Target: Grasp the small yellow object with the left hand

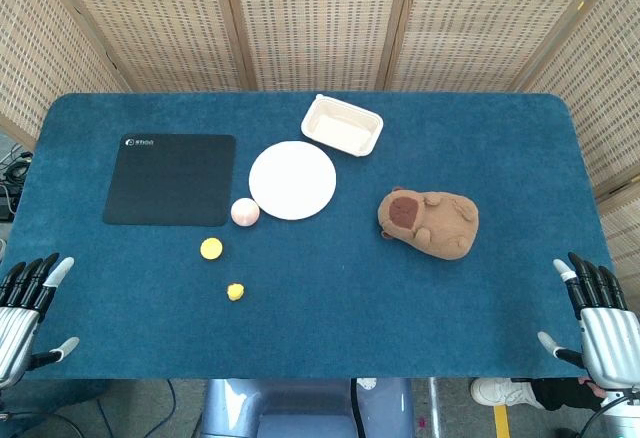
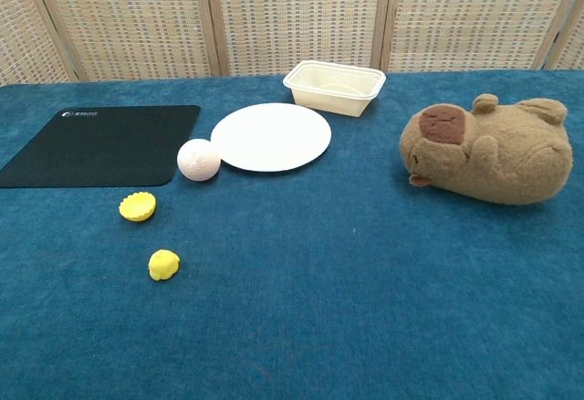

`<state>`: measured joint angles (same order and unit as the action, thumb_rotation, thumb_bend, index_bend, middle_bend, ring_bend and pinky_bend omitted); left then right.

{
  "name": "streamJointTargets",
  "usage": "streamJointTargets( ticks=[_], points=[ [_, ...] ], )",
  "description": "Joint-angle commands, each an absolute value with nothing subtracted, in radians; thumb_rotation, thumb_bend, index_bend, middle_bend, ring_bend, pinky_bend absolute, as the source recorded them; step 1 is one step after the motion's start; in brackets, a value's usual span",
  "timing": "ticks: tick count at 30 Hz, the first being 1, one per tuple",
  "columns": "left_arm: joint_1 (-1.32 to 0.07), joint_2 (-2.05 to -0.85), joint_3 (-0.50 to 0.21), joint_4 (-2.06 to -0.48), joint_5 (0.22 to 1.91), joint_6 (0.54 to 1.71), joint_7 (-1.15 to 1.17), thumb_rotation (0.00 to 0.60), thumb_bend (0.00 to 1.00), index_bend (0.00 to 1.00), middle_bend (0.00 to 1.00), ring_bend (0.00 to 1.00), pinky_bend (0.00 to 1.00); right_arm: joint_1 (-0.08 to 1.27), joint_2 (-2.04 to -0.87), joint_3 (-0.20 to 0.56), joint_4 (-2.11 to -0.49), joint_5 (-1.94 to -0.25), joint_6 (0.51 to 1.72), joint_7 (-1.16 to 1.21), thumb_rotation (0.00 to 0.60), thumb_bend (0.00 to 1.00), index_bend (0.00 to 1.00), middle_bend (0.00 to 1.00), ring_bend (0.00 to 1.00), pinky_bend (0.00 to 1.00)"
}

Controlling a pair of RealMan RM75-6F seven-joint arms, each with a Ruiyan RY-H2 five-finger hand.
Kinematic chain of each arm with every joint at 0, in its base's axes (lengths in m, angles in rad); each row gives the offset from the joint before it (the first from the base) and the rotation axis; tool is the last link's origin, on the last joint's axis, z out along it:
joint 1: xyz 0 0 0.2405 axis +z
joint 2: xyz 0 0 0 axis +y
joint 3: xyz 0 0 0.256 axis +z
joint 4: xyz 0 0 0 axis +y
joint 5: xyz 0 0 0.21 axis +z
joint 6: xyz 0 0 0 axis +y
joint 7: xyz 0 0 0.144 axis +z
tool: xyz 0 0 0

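The head view looked almost straight down from high above the blue table point(image 1: 330, 328), taking in its whole top, the woven screens point(image 1: 320, 18) behind, and both far corners. The chest view sat low and close at the near edge, angled down across the cloth toward those screens. Both shared the middle — black mat point(image 1: 170, 179), white plate point(image 1: 292, 180), cream tray point(image 1: 342, 126), plush capybara point(image 1: 429, 222).
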<state>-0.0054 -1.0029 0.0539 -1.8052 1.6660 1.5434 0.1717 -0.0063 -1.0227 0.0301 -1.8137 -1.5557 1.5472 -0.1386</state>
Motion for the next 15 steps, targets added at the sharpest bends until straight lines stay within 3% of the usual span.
streamJointTargets(
  ticks=[1,9,15],
  points=[
    [-0.010,-1.003,0.056,-1.803,1.671,1.536,0.167,0.600,0.11,0.00,0.00,0.00,0.00,-0.006,-1.023,0.030,-1.814,-1.554,1.545,-0.139,0.600,0.00,0.05,0.00,0.00,0.00],
    [-0.076,-1.021,0.028,-1.805,1.695,1.475,0.145,0.600,0.11,0.00,0.00,0.00,0.00,-0.006,-1.026,0.028,-1.811,-1.550,1.541,-0.145,0.600,0.00,0.05,0.00,0.00,0.00],
    [-0.260,-1.140,-0.051,-1.751,1.704,1.265,0.280,0.600,0.11,0.01,0.00,0.00,0.00,0.001,-1.035,0.035,-1.812,-1.537,1.530,-0.160,0.600,0.00,0.05,0.00,0.00,0.00]
  ],
)
